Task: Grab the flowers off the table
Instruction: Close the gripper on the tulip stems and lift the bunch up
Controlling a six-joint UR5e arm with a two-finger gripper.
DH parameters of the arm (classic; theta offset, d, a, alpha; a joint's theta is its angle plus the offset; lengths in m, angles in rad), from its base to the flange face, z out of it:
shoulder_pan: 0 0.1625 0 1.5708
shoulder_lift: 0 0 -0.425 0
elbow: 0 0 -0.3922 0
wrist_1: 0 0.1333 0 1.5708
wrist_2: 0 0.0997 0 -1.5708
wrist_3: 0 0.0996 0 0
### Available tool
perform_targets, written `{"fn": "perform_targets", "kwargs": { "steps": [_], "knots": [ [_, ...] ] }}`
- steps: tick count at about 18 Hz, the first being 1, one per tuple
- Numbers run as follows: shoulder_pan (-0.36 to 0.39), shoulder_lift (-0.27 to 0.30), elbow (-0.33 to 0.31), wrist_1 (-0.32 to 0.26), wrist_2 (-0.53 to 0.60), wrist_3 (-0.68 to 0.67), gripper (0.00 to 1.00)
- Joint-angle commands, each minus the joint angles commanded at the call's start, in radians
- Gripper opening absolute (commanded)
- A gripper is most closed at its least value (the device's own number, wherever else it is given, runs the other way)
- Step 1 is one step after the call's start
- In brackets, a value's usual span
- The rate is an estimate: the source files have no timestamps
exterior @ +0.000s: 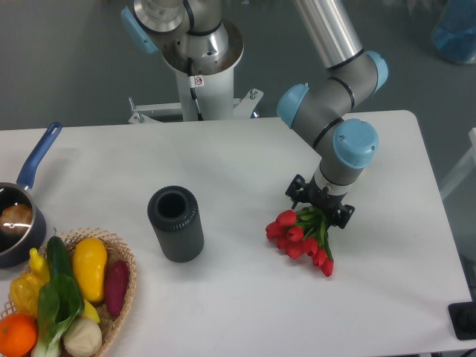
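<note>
The flowers point(300, 236), red tulips with green leaves, are at the right middle of the white table point(223, 156). The red heads fan out toward the front left. The stems run up under my gripper point(320, 205) and are hidden by it. The gripper points straight down over the stem end, with its black body showing on both sides of the green leaves. The wrist hides the fingertips, so I cannot tell whether they have closed on the stems. I also cannot tell whether the bunch rests on the table or hangs just above it.
A dark ribbed cylinder point(176, 223) stands upright left of the flowers. A wicker basket point(123, 297) with vegetables and fruit sits at the front left corner. A blue-handled pot point(18, 216) is at the left edge. The arm's base point(197, 67) is at the back.
</note>
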Motion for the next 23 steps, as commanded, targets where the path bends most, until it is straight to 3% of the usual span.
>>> {"fn": "perform_targets", "kwargs": {
  "steps": [2, 7, 13, 17, 19, 23],
  "knots": [
    [0.009, 0.043, 0.009, -0.003, -0.003, -0.018, 0.11],
    [0.009, 0.074, 0.029, -0.006, 0.005, -0.084, 0.00],
    [0.023, 0.092, 0.060, -0.008, 0.000, -0.124, 0.00],
    [0.024, 0.147, 0.069, -0.021, 0.011, -0.137, 0.00],
    [0.044, 0.163, 0.119, -0.078, 0.009, -0.133, 0.00],
    [0.044, 0.157, 0.297, -0.314, 0.009, -0.138, 0.00]
  ]
}}
